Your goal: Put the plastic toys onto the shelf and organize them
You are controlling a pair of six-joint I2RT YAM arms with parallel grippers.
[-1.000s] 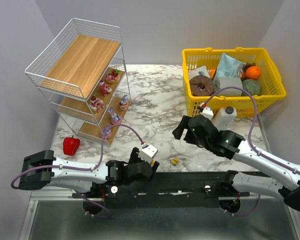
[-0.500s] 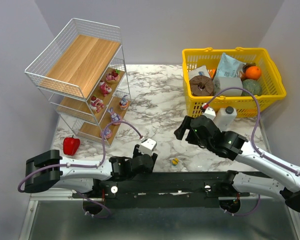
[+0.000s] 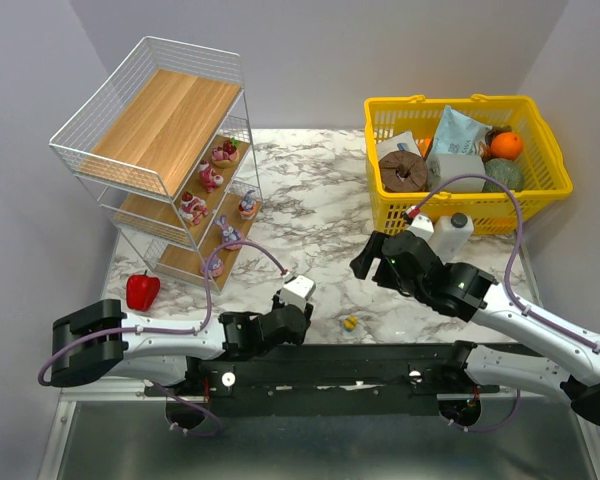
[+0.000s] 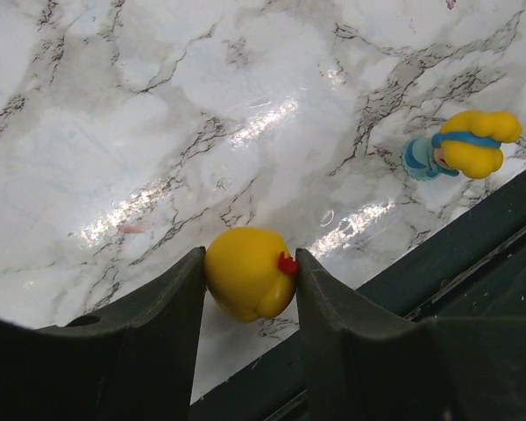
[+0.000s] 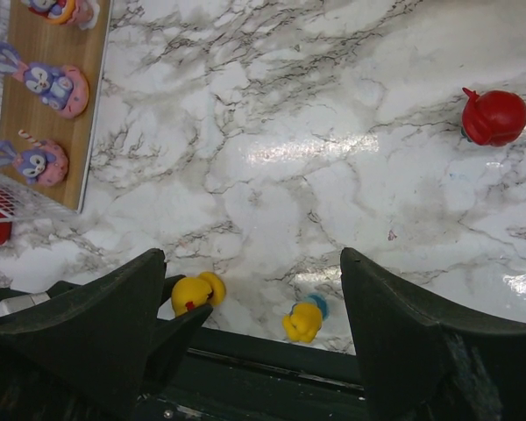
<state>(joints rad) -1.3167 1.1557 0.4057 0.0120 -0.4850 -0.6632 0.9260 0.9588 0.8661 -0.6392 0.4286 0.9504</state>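
Note:
My left gripper (image 4: pixel 248 263) is shut on a yellow duck (image 4: pixel 248 274) at the marble table's near edge; the duck also shows in the right wrist view (image 5: pixel 193 294). In the top view this gripper (image 3: pixel 296 322) hides the duck. A second yellow toy on a blue base (image 4: pixel 460 149) lies to its right (image 3: pixel 351 323). My right gripper (image 5: pixel 252 263) is open and empty, high above the table (image 3: pixel 366 262). A small red toy (image 5: pixel 494 116) sits further back. The shelf (image 3: pixel 165 120) stands at the far left with several pink and purple figurines (image 3: pixel 229 235) on its lower boards.
A red bell pepper (image 3: pixel 142 290) lies left of the shelf's foot. A yellow basket (image 3: pixel 450 100) of groceries stands at the back right, with a white bottle (image 3: pixel 450 235) in front of it. The black arm rail (image 3: pixel 380 365) runs along the near edge.
My left wrist has swung a little to the right and settled low at the near edge. The right arm has barely moved.

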